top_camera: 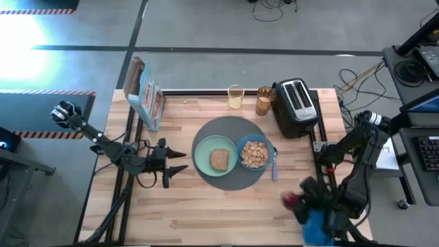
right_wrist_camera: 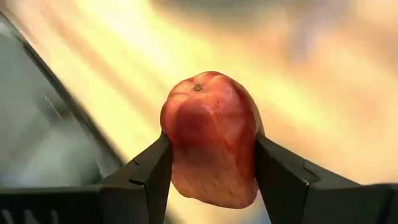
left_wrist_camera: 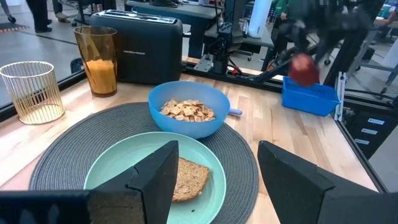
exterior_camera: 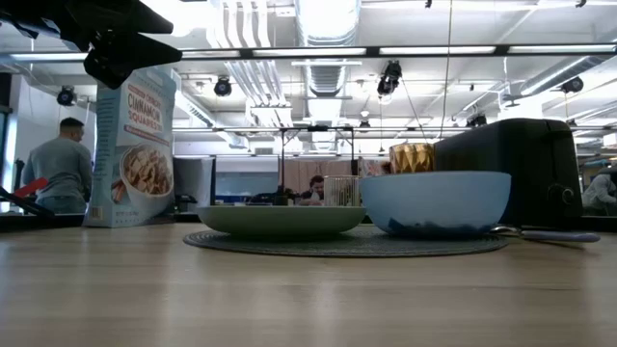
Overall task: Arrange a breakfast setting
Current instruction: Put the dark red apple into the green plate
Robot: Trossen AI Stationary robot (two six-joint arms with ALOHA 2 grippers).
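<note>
Breakfast setting on the worktop, with the last item in transit. The right hand is clenched on a small red apple-like piece, its two fingers pressing opposite flanks of the fruit; in the high view this hand sits near the worktop's right front corner, just beside a blue bin, well apart from the mat. The left hand hovers with its fingers spread and empty, just beside the mat's left edge, pointing toward the plate.

Risks, as judged from this arrangement. The fruit is rounded and glossy and is gripped across its flanks only, so a quick swing could let it rotate or slip out and roll off the worktop. The likely path to the mat passes near the blue bowl and the utensil lying beside it; a low approach could nudge either. The waiting left hand sits near the plate, so crowding between the arms is possible if the fruit goes there.

Appearance of the setting. A round dark-grey woven mat carries a pale green plate holding one brown toast slice, and touching it the bowl filled with cereal squares. An amber glass stands behind the mat beside a black toaster; a wire cup and a cereal box stand nearby.
</note>
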